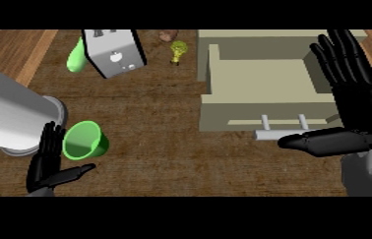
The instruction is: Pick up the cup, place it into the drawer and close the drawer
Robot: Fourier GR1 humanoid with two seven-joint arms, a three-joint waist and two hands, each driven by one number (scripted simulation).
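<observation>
A bright green cup [85, 140] lies tipped on the dark wooden counter at the lower left, its mouth turned up toward me. My left hand [48, 163] is open just left of the cup, fingers straight and thumb out below it, close to the cup's rim. A beige drawer [270, 116] stands pulled open at the right, with a pale bar handle [274, 133] on its front. My right hand [344, 103] is open over the drawer's right side, fingers pointing away from me and thumb stretched left beside the handle.
A silver toaster [113, 52] sits at the back, with a green elongated object [75, 57] to its left. A small yellow-green item [178, 50] and a brown one [168, 35] lie just left of the drawer. A grey metal vessel [25, 116] stands at the far left.
</observation>
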